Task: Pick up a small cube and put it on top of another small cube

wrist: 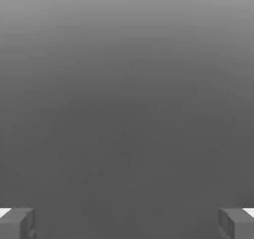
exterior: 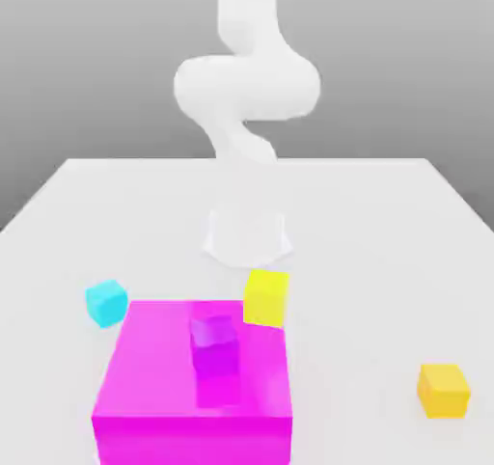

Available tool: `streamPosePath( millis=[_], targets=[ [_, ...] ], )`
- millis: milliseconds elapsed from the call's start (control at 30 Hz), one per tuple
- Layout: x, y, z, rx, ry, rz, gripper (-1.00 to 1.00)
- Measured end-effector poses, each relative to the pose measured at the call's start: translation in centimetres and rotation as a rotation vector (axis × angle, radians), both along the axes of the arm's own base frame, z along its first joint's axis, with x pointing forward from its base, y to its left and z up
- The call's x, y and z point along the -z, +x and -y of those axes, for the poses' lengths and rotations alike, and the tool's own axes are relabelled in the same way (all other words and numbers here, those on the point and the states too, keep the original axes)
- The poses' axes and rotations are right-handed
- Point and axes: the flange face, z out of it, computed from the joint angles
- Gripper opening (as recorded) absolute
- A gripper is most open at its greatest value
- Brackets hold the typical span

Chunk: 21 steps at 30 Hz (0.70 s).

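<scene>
Large magenta block (exterior: 145,367) sits on the counter (exterior: 357,260), near the cyan cube (exterior: 107,303), apart from the amber cube (exterior: 444,392); gripper (wrist: 127,224) jaws spread, released.

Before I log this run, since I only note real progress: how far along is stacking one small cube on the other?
Nothing looks done: the orange-yellow cube sits alone at the exterior view's right, the cyan cube apart at its left, nothing on top. Nothing is in hand: the gripper is open and empty. Left: grasp, carry, stack.
</scene>
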Motion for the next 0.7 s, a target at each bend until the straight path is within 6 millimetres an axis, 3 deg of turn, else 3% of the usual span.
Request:
streamPosePath(
  millis=[167,333,533,700],
  targets=[
    [8.3,5.4,-4.8,-0.265,-0.082,-0.127,0.0],
    [17.3,8.3,-10.4,-0.522,-0.173,-0.238,0.0],
    [28.6,8.5,-17.1,-0.827,-0.298,-0.358,0.0],
    [38.0,5.8,-22.4,-1.097,-0.424,-0.446,0.0]
  ],
)
